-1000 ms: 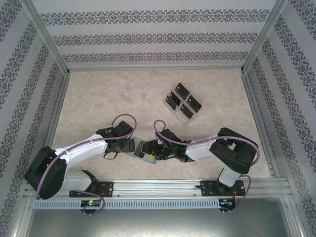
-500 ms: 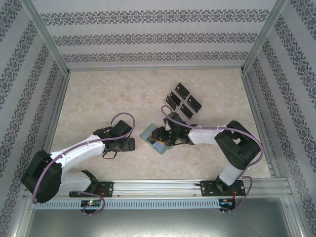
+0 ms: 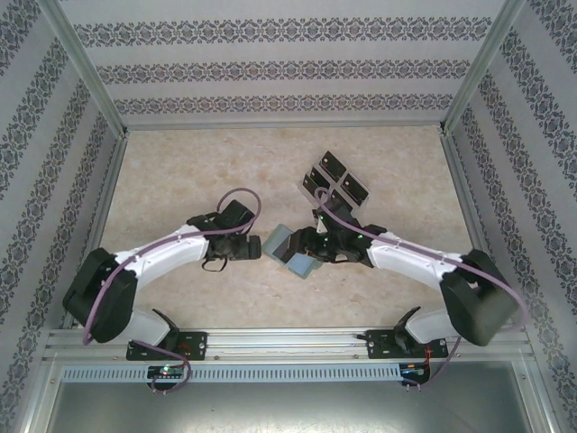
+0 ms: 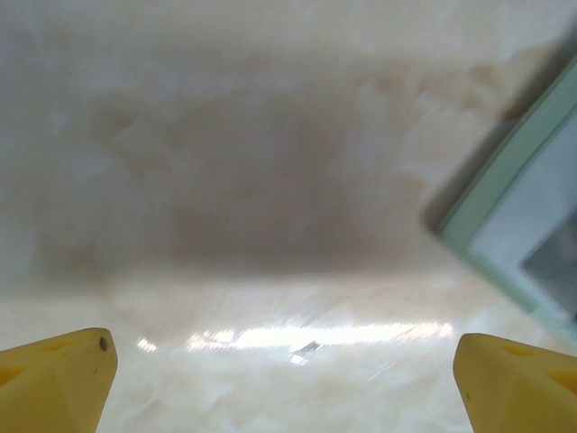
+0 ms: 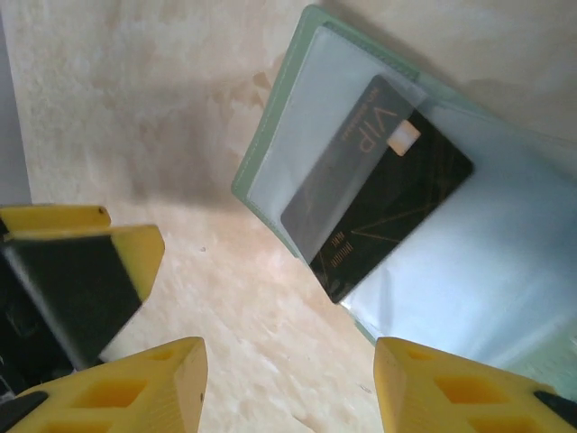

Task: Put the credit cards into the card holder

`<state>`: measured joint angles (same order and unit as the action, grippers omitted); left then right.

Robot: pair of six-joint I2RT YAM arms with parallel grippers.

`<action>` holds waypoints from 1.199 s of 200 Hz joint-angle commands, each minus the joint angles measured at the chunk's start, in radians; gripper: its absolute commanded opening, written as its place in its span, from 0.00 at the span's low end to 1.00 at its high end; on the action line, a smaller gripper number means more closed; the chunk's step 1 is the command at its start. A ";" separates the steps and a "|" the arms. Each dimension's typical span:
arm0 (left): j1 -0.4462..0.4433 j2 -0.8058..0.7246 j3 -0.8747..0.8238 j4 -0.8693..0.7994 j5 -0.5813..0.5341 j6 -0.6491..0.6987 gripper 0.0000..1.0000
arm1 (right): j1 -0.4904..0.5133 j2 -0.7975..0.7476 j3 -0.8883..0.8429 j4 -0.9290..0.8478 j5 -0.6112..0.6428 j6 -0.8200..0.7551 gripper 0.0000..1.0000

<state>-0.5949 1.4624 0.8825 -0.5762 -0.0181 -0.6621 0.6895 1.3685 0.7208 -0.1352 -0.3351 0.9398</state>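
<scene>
Yellow fingertips of the left gripper (image 4: 284, 343) stand wide apart at the bottom corners of the left wrist view. It is open, with bare marbled worktop (image 4: 225, 180) between the tips and nothing held. Past its right fingertip, the pale green edge of the card holder (image 4: 532, 216) cuts across the corner of that view, apart from the fingers.

The right gripper (image 5: 284, 361) is open too: its two yellow fingers sit about half spread, and worktop shows in the gap. Its right finger overlaps the near corner of the holder in the right wrist view; whether it touches the cover I cannot tell. Beyond the fingertips the card holder lies spread open, clear sleeves facing up. One black credit card (image 5: 397, 198), lettered VIP with a small light square, sits slantwise in it. One long half is under a frosted pocket and the other half is bare.

From above, the holder lies near the middle of the worktop between the two grippers, with the left one just beside its left edge. Farther back, close to the right arm's wrist, the other black credit cards (image 3: 331, 166) lie side by side in a clear tray (image 3: 343, 177).
</scene>
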 commanded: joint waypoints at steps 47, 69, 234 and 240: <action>0.019 0.091 0.165 -0.028 -0.002 0.084 0.98 | 0.083 -0.248 -0.093 -0.361 0.423 0.079 0.61; 0.019 0.103 0.177 -0.033 0.000 0.087 0.98 | 0.092 -0.233 -0.112 -0.331 0.425 0.087 0.65; 0.020 0.044 0.120 -0.014 0.017 0.073 0.98 | 0.050 0.127 0.097 -0.230 0.327 -0.174 0.12; 0.018 0.044 0.118 -0.012 0.018 0.073 0.98 | 0.047 0.130 0.102 -0.231 0.319 -0.192 0.10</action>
<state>-0.5869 1.5333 1.0229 -0.5804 -0.0067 -0.6014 0.7513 1.4761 0.7891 -0.3416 0.0196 0.8402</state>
